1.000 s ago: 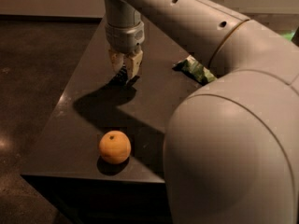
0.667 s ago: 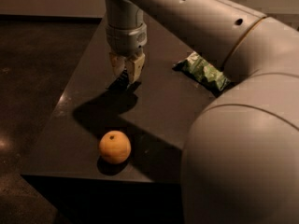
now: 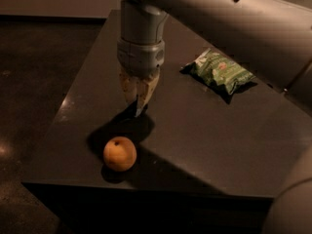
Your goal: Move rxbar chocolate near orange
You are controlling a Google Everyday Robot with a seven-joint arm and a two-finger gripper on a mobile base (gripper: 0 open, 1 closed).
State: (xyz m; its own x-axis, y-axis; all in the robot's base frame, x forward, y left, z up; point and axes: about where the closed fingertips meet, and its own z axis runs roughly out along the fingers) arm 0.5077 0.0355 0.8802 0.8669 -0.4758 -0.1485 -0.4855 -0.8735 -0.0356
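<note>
Orange (image 3: 119, 153) sits near the table's (image 3: 204, 145) front edge. At its 1 o'clock we hold our gripper (image 3: 138, 101) low, fingers pinched on the rxbar chocolate (image 3: 129, 112), a dark sliver at their tips. A chip bag (image 3: 218, 72) lies at our 2 o'clock.

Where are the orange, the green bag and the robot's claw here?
orange (image 3: 119, 153), camera view, middle of its skin.
green chip bag (image 3: 218, 72), camera view, centre of the wrapper.
gripper (image 3: 138, 106), camera view, its tip, down near the table (image 3: 195, 145), behind the orange.
</note>
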